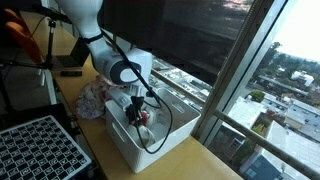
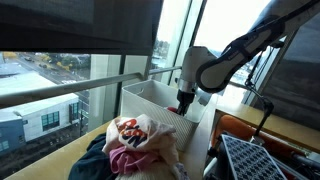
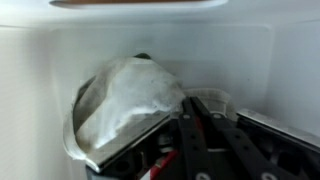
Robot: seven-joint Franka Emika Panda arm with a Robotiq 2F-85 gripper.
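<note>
**Pincer down in white bin, cloth at fingertips**

Pincer (image 1: 136,112) is lowered inside the white bin (image 1: 152,152), as seen in both exterior views (image 2: 183,103). Wrist view: the fingers (image 3: 212,135) run close together toward their tips. They look clamped; cannot tell on what. A crumpled white cloth (image 3: 130,98) lies on the bin floor just beside the fingertips, apparently touching. A clothes pile (image 2: 130,145) sits outside the bin, near the pincer. A black-and-white checkered board (image 1: 35,150) stands well apart from it.
</note>
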